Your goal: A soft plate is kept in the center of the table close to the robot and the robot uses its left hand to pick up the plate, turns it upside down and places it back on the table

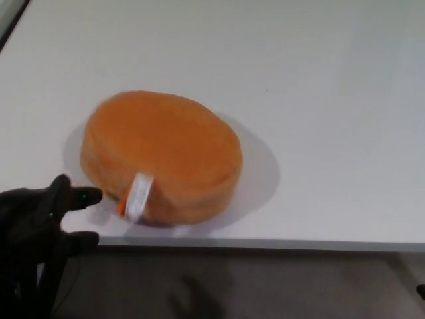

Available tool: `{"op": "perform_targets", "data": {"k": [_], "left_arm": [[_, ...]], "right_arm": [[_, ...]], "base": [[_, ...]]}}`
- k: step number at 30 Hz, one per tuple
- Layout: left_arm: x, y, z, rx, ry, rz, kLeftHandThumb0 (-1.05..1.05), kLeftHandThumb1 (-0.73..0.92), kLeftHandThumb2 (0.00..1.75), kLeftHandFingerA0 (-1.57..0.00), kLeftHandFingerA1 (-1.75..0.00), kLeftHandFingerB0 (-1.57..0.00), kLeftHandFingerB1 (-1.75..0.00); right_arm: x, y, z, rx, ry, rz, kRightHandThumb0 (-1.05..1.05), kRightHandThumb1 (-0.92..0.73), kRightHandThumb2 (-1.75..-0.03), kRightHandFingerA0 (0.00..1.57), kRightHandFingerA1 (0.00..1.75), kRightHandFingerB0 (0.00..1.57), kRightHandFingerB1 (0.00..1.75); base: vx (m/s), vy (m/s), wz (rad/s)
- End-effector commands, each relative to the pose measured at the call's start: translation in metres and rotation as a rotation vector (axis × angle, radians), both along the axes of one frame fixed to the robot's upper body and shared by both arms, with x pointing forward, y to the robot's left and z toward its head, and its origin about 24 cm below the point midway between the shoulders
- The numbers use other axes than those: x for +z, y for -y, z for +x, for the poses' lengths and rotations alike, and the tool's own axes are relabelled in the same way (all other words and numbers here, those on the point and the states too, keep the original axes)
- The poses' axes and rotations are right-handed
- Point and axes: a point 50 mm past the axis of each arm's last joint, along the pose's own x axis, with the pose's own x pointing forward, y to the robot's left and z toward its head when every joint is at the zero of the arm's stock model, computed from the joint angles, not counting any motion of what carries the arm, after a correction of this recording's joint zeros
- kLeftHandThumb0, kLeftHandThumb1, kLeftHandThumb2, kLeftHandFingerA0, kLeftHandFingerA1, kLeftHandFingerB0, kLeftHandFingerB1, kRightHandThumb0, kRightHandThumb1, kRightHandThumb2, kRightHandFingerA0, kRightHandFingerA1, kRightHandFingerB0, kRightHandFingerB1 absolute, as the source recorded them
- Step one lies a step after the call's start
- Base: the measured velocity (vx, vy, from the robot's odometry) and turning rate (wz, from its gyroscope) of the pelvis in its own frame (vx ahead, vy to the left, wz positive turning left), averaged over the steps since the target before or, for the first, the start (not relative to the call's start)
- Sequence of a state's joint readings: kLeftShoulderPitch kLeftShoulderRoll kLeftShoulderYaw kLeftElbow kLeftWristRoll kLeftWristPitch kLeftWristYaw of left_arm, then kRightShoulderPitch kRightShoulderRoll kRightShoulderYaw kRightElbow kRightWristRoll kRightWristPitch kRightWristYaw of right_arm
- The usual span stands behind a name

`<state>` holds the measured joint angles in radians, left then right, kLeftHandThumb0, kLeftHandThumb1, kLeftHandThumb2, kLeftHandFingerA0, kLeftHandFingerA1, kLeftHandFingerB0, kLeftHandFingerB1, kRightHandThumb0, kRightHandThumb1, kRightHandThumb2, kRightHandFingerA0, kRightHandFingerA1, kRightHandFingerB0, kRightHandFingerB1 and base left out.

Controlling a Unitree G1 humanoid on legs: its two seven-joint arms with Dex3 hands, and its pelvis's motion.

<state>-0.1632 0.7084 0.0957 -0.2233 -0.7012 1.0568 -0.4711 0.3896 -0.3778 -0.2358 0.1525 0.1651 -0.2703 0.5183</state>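
A soft orange plush plate (161, 157) is still tilted, dropping onto the white table (319, 100), near the front edge and left of centre. Its smooth rounded side faces up and a white label (139, 196) hangs down its near side. My left hand (40, 219) is at the lower left, just off the plate's near-left side, open with fingers spread and holding nothing. One fingertip reaches close to the plate's rim without clearly touching it. My right hand does not show.
The table's front edge (265, 244) runs across the bottom of the picture, with dark floor (232, 286) below it. A dark strip (10, 16) marks the table's far-left corner.
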Motion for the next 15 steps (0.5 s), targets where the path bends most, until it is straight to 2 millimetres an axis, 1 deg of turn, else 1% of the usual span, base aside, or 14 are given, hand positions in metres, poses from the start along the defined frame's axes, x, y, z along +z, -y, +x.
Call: {"op": "perform_targets", "data": {"k": [1,2,3,6,8,9,10,11,12,13,14,15], "left_arm": [[0.013,-0.005,-0.018,-0.085,-0.018,-0.023,-1.03,0.76,1.19,0.0,-0.18,0.0,0.0],[0.014,-0.005,-0.02,-0.091,-0.021,-0.03,-1.03,0.76,1.19,0.0,-0.18,0.0,0.0],[0.015,-0.006,-0.023,-0.11,-0.018,-0.029,-1.04,0.77,1.19,0.0,-0.18,0.0,0.0],[0.02,-0.007,-0.032,-0.151,-0.017,-0.035,-1.03,0.76,1.18,0.0,-0.21,0.0,0.0],[0.023,-0.007,-0.038,-0.178,-0.022,-0.041,-1.03,0.76,1.18,0.0,-0.22,0.0,0.0],[0.024,-0.007,-0.039,-0.185,-0.016,-0.041,-1.05,0.78,1.24,0.0,-0.22,0.0,-0.02],[0.025,-0.006,-0.043,-0.194,0.033,-0.027,-1.05,0.81,1.23,0.0,-0.22,0.0,0.0],[0.027,-0.006,-0.046,-0.193,0.084,-0.008,-1.05,0.81,1.23,0.0,-0.22,0.0,0.0],[0.027,-0.005,-0.05,-0.179,0.167,0.03,-1.05,0.82,1.23,0.0,-0.18,0.0,0.0],[0.026,-0.005,-0.052,-0.165,0.195,0.028,-1.04,0.81,1.21,0.0,-0.16,0.0,0.0],[0.024,-0.005,-0.055,-0.138,0.245,0.024,-0.96,0.76,1.19,0.0,-0.2,0.0,-0.06],[0.023,-0.005,-0.058,-0.12,0.282,0.028,-0.96,0.76,1.19,0.0,-0.2,0.0,-0.06]], "right_arm": [[-0.001,0.0,-0.001,0.004,-0.008,0.005,-0.83,-0.88,-0.67,0.54,0.47,0.33,0.36],[-0.001,0.001,-0.001,0.001,-0.006,0.005,-0.83,-0.88,-0.67,0.54,0.47,0.33,0.36],[-0.001,0.0,-0.001,0.004,-0.002,0.002,-0.87,-0.76,-1.1,0.49,0.58,0.27,0.48],[-0.002,0.001,-0.002,0.0,-0.015,0.01,-0.92,-0.76,-1.09,0.47,0.56,0.27,0.47],[-0.001,0.002,-0.002,0.003,-0.012,0.001,-0.91,-0.77,-1.1,0.47,0.56,0.27,0.47],[-0.001,0.002,-0.001,0.003,-0.009,-0.003,-0.83,-0.89,-0.67,0.54,0.46,0.34,0.35],[-0.001,0.002,-0.001,0.002,-0.007,-0.008,-0.85,-0.88,-0.67,0.54,0.47,0.34,0.36],[-0.002,0.002,0.0,0.001,-0.01,-0.007,-0.85,-0.88,-0.67,0.54,0.47,0.34,0.36],[-0.002,0.003,-0.001,0.002,-0.011,-0.008,-0.85,-0.73,-1.09,0.49,0.57,0.29,0.49],[-0.002,0.002,-0.001,0.002,-0.011,-0.009,-0.9,-0.76,-1.1,0.48,0.56,0.28,0.48],[-0.002,0.002,-0.001,0.002,-0.011,-0.008,-0.91,-0.76,-1.1,0.48,0.56,0.28,0.48],[-0.002,0.002,-0.001,0.002,-0.009,-0.007,-0.91,-0.76,-1.1,0.48,0.56,0.28,0.48]], "base": [[0.0,0.0,0.0],[0.0,0.0,0.0],[0.0,0.0,0.0],[0.0,0.0,0.0],[0.0,0.0,0.0],[0.0,0.0,0.0],[0.0,0.0,0.0],[0.0,0.0,0.0],[0.0,0.0,0.0],[0.0,0.0,0.0],[0.0,0.0,0.0],[0.0,0.0,0.0]]}}
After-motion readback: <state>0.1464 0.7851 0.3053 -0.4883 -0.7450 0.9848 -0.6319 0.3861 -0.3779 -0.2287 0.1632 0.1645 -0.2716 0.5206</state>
